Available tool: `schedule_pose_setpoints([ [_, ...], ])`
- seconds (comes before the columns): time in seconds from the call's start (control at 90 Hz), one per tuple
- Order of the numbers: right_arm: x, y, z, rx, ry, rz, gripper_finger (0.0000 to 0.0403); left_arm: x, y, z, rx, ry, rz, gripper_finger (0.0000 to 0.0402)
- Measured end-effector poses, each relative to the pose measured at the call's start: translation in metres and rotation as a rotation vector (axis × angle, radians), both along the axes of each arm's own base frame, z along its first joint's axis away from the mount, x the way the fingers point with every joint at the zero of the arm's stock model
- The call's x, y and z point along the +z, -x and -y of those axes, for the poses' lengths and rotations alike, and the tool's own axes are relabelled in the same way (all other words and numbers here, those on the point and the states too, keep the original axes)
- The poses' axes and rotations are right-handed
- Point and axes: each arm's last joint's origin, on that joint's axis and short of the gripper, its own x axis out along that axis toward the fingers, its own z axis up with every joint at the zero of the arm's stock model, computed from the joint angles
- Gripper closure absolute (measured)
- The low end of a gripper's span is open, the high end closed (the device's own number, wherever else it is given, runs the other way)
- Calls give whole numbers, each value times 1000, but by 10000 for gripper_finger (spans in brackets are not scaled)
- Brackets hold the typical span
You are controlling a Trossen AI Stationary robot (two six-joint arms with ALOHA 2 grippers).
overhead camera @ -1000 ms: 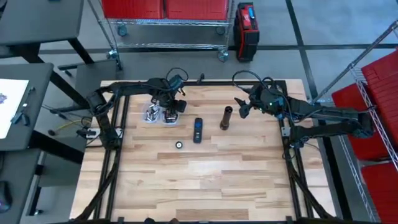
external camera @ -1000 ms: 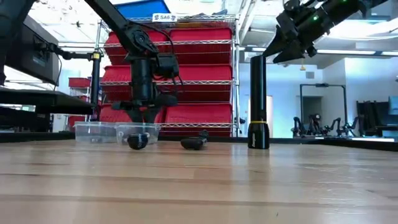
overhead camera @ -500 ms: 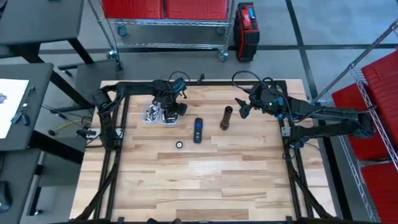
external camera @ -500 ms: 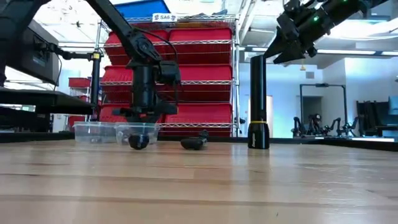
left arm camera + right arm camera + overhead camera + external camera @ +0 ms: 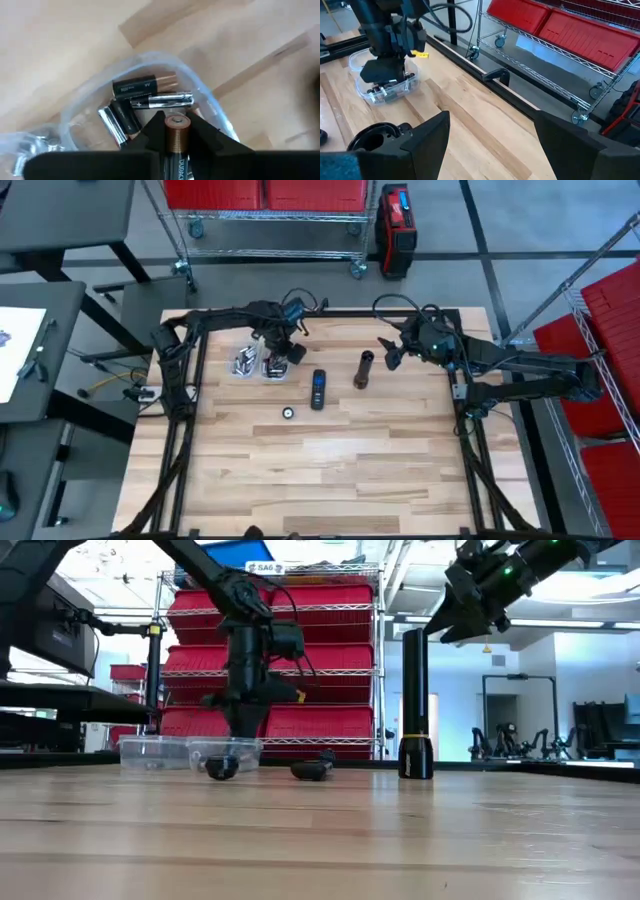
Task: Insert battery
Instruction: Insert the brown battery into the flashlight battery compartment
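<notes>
We see the battery (image 5: 176,134) pinched end-on between the left gripper's (image 5: 175,137) two dark fingers, copper end cap facing out, low centre of the left wrist view. Directly beyond it sits the clear plastic container (image 5: 207,100) with loose batteries (image 5: 142,86) inside: one copper-and-black cell lying crosswise, a slimmer silver one just below it, more cells angled at lower left. In the high view the left gripper (image 5: 284,352) hangs over the right-hand clear container (image 5: 271,366) in the upper left part of the table (image 5: 320,470); a second container (image 5: 244,363) touches it on the left. In the low view the left gripper (image 5: 240,730) hangs just above the containers (image 5: 190,750) at mid-left. The flashlight body (image 5: 363,369) stands upright near table centre-top, open end up; in the low view it is the tall dark tube (image 5: 415,705) right of centre, with a yellow ring near its base. In the high view a dark blue-marked part (image 5: 318,388) lies between containers and flashlight, and a small round cap (image 5: 288,412) lies below it, apart from both. The right gripper (image 5: 387,352) hovers beside the flashlight top, upper right of centre; fingers spread wide and holding nothing, as the right wrist view shows with its own fingers (image 5: 427,137) apart and the flashlight's open mouth (image 5: 377,135) at lower left. In the low view the right gripper (image 5: 462,610) sits at upper right, above and right of the tube, not touching it. Red bins on a wire rack (image 5: 330,640) fill the background.
</notes>
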Motion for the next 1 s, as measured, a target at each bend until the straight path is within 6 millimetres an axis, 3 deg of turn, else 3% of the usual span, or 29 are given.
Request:
schedule_pose_setpoints([
  [0.389,0,0,0,0,0,0,121,38,-8,-5,-109,-51,11,372],
  [0.622,0,0,0,9,15,-15,121,30,-2,-2,-101,-29,-54,350],
  [1.0,0,0,0,9,15,-15,121,27,-1,-1,-95,-19,-68,355],
])
